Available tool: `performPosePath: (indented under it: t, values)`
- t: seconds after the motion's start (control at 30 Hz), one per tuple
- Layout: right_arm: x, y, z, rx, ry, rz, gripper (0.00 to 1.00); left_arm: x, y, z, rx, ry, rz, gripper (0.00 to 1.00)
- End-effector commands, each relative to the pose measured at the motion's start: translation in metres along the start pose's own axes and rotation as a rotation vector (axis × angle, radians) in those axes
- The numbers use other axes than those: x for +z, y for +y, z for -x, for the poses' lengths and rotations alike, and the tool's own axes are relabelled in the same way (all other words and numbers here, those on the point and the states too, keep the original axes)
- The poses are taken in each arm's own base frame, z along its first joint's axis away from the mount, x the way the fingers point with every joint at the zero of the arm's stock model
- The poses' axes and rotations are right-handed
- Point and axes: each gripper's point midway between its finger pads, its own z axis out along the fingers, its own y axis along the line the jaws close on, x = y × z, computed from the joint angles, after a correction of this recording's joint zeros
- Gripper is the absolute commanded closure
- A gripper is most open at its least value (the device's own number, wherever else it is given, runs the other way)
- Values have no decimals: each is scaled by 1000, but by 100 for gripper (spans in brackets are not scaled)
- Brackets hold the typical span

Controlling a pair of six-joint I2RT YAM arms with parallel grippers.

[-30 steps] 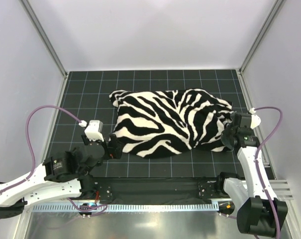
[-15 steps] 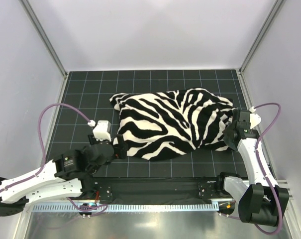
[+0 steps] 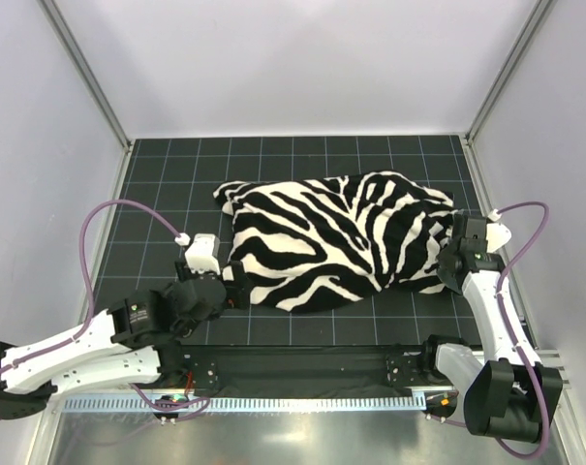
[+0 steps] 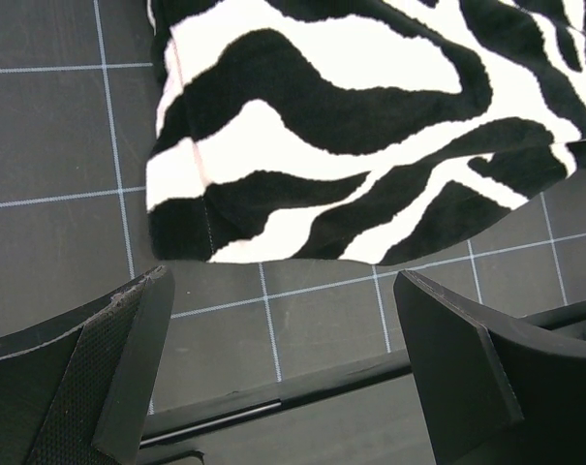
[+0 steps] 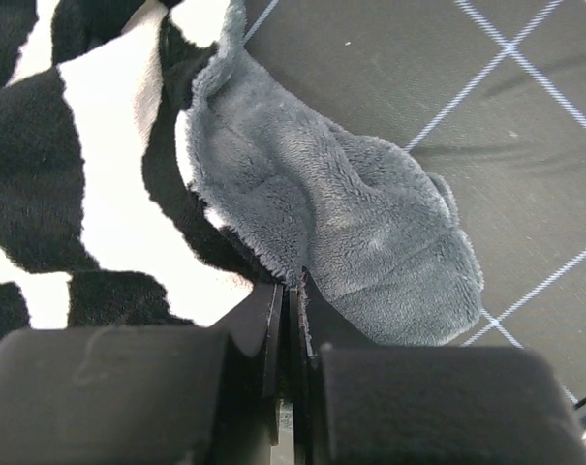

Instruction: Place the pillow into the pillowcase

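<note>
The pillowcase [image 3: 331, 237] lies zebra side up and bulging in the middle of the mat. The pillow is hidden; no cream fabric shows in any view. My right gripper [image 3: 455, 256] is at the pillowcase's right end. In the right wrist view the right gripper [image 5: 294, 291] is shut, pinching the edge of a plush grey flap [image 5: 360, 223] of the pillowcase. My left gripper [image 3: 232, 288] stands open just off the near left corner. In the left wrist view the left gripper [image 4: 283, 291] has only mat between its fingers, and the zebra edge [image 4: 302, 254] lies a little beyond them.
A black gridded mat [image 3: 147, 194] covers the floor, with white walls on three sides and metal posts [image 3: 84, 73] at the back corners. A black rail [image 3: 302, 363] runs along the near edge. Purple cables [image 3: 99, 218] loop off both wrists.
My left arm has moved slightly right beside the pillowcase's near left corner. The pillowcase's right end is still at the right gripper.
</note>
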Motion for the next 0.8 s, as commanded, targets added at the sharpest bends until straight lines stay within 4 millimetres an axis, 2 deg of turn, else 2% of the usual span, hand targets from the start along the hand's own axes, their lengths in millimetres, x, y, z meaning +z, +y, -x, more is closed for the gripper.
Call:
performPosePath:
  t: [0.0,0.07,0.23,0.27,0.3,0.33,0.43,0.47,0.5,0.53,0.57,0.6,0.63,0.77]
  values:
    - [-9,-11,26,43,-106,-65,88,0,-1,7,-41,-36,-3,0]
    - [-13,-14,33,54,-123,-83,82,0,-1,7,-42,-36,-3,0]
    - [-17,-15,49,104,-123,-43,77,1,0,5,-30,-28,8,0]
    - [-16,-16,49,119,-114,-34,83,2,0,5,-26,-28,10,0]
    - [-16,-17,51,129,-118,-37,94,3,1,4,-20,-25,16,0]
    - [-15,-20,51,138,-118,-45,96,4,1,4,-17,-24,21,0]
    - [-14,-43,62,212,-149,-121,96,6,-1,2,-15,-18,21,0]
    - [-16,-57,69,258,-164,-165,96,6,-1,1,-12,-14,24,0]
    - [-19,-82,79,348,-193,-233,94,7,-1,-1,-9,-11,26,0]
    - [-23,-95,83,429,-209,-264,79,8,-1,-2,-5,-7,29,0]
    - [-26,-103,86,481,-226,-279,58,9,-1,-3,2,-6,34,0]
    - [-29,-116,88,549,-247,-321,5,10,0,-3,5,-7,40,0]
    - [-33,-119,90,588,-267,-323,0,11,0,-3,9,-7,42,0]
    - [-41,-102,99,584,-295,-211,0,12,-5,0,12,-3,46,0]
